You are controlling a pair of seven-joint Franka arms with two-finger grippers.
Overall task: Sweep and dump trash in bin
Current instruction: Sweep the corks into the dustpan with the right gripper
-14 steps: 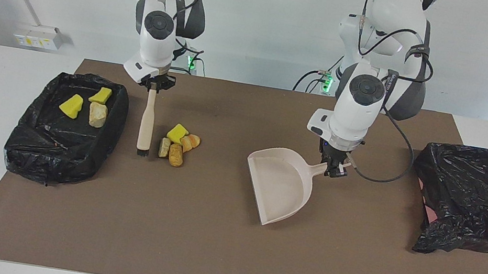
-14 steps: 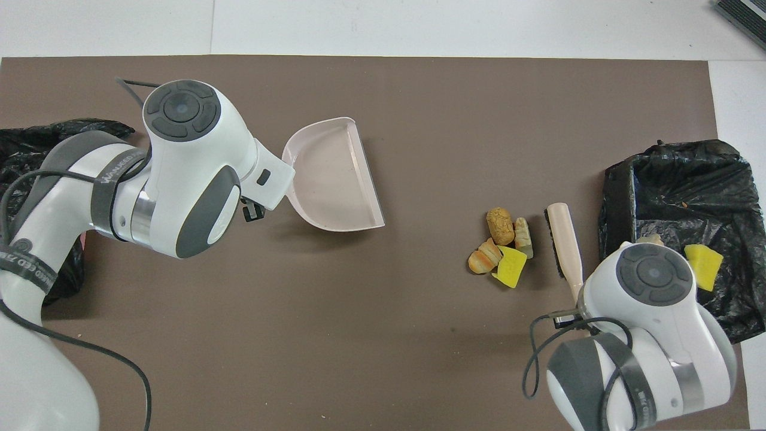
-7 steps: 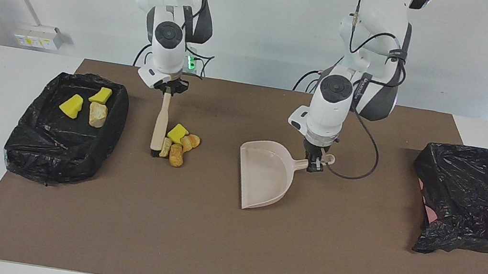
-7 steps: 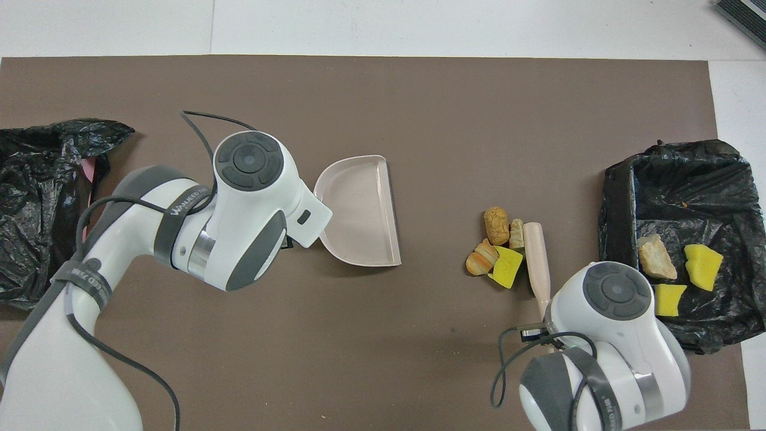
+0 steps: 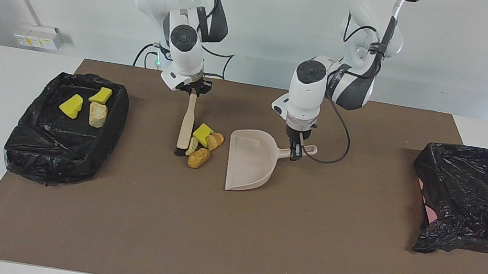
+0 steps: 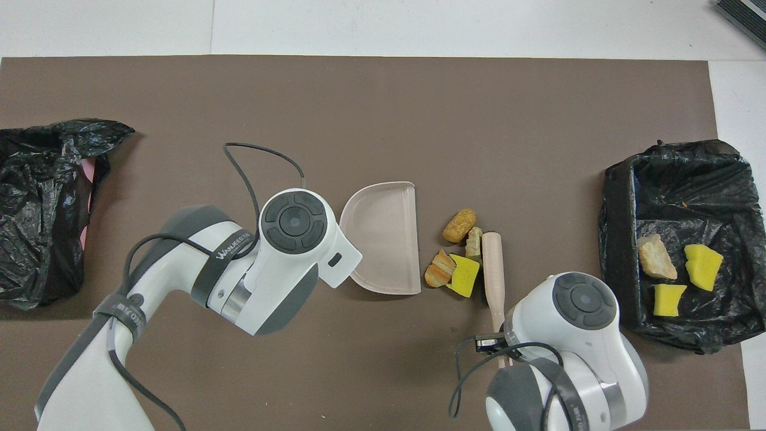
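Facing view, right hand [image 5: 193, 92] pinching brush [image 5: 186, 123], trash [image 5: 202, 143] just beside dustpan [image 5: 250, 159] lip, left hand [image 5: 295, 152] pinching its handle

You can partly make out white lettering on the left arm's dark band [image 6: 222, 258]; it looks like "WANJEED", but you can't read it for certain.

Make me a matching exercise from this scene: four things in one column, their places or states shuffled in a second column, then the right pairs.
Things:
1. brush
2. dustpan
3. loose pile of trash
4. open black-lined bin

Places or states:
A. held by its handle in the left hand
B. on the mat between brush and dustpan
C. holds two yellow sponge chunks and a pale lump
D. gripped at its handle top by the right hand, bristles down at the mat

Pairs: 1-D, 2-A, 3-B, 4-C
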